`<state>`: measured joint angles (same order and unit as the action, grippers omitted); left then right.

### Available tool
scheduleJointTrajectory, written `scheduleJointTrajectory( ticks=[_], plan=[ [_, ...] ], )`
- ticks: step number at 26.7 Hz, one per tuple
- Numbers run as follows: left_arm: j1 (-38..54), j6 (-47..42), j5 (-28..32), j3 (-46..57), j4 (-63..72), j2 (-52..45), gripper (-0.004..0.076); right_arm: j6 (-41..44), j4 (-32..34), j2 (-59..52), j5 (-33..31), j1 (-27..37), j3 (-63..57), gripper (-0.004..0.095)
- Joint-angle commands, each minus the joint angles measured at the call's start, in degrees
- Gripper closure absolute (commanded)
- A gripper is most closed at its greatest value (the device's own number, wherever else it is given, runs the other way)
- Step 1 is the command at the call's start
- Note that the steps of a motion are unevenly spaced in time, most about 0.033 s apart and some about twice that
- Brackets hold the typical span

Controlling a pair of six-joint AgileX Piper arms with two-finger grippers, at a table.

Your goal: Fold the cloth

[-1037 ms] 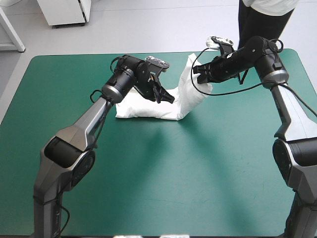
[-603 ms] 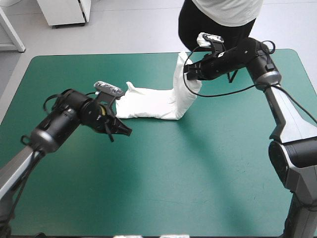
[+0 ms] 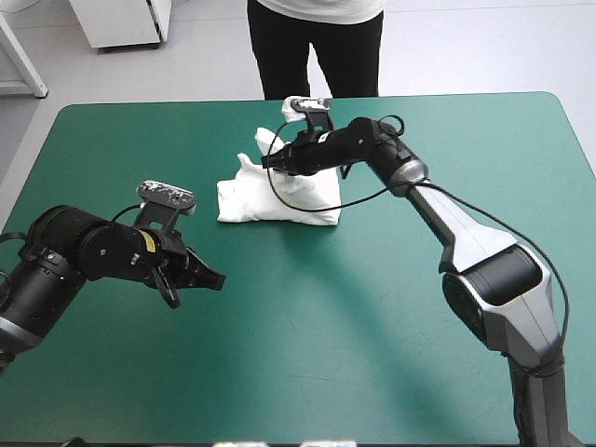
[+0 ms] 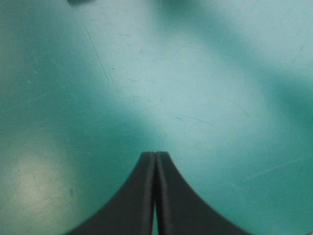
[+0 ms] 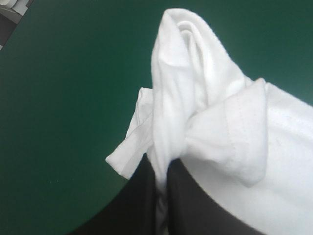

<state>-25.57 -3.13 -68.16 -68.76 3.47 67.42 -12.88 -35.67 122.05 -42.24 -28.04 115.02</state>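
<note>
Right gripper (image 3: 276,161), clamped on the white short-sleeved fabric T-shirt (image 3: 279,197), has swept its flap toward 9 o'clock. The left gripper (image 3: 212,277), closed and empty, has withdrawn toward 7 o'clock. Fold judged nearly laid.

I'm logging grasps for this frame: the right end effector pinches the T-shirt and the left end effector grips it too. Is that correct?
The left one is wrong. The left end effector is shut on nothing, above bare teal-green cover and apart from the T-shirt, as the left wrist view and high view show. The right end effector does pinch the T-shirt.
</note>
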Motion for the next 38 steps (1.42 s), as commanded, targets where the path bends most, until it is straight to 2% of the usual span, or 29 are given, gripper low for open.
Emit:
scheduleJointTrajectory(
  ticks=[1, 4, 6, 8, 11, 12, 13, 16, 19, 23, 28, 30, 38],
  plan=[
    [0.12, -0.10, 1.15, -1.36, 3.35, -1.43, 0.0734, -0.40, -5.98, 0.12, 5.52, -2.03, 1.85, 0.0925],
    [0.12, -0.10, 1.03, -1.36, 3.42, -1.43, 0.0734, -1.05, -8.33, 3.58, 6.09, -4.21, 2.15, 0.0925],
    [0.12, 0.17, 1.03, -1.36, 3.42, -1.43, 0.0734, -2.14, -10.97, 5.93, 4.46, -4.89, 3.89, 0.0880],
    [0.12, 0.33, 1.03, -1.36, 3.48, -1.43, 0.0734, -4.19, -14.48, 8.06, -0.38, -4.89, 6.29, 0.0682],
    [0.12, 0.33, 1.26, -1.36, 3.56, -1.43, 0.0734, -4.05, -14.49, 8.78, -3.40, -4.89, 8.04, 0.0406],
    [0.12, 0.33, 1.40, -1.36, 3.92, -1.43, 0.0734, -4.05, -14.49, 8.78, -4.01, -4.89, 8.75, 0.0349],
    [0.12, 0.33, 1.40, -1.36, 4.33, -1.43, 0.0734, -3.96, -14.47, 8.42, -4.52, -4.79, 10.30, 0.0335],
    [0.12, 1.72, 1.63, -1.36, 6.71, -1.43, 0.0734, -1.53, -11.16, 7.30, -5.48, -4.79, 15.36, 0.0401],
    [0.12, 2.00, 1.63, -1.36, 8.09, -1.43, 0.0734, 3.13, -5.16, 6.20, -8.45, -4.66, 19.35, 0.0420],
    [0.12, 2.10, 1.75, -1.36, 8.11, -1.43, 0.0734, 10.16, 5.62, 4.92, -17.17, -4.00, 23.28, 0.0420],
    [0.12, 2.10, 1.75, -1.36, 8.11, -1.43, 0.0734, 12.88, 13.28, 4.01, -26.40, -1.96, 24.51, 0.0420],
    [0.12, 2.10, 1.75, -1.36, 8.21, -1.43, 0.0734, 13.22, 14.79, 4.01, -29.00, -0.80, 24.51, 0.0421],
    [0.12, 2.10, 2.77, -1.36, 10.04, -1.43, 0.0734, 14.32, 16.11, 4.01, -29.26, 4.49, 24.40, 0.0422]
  ],
)
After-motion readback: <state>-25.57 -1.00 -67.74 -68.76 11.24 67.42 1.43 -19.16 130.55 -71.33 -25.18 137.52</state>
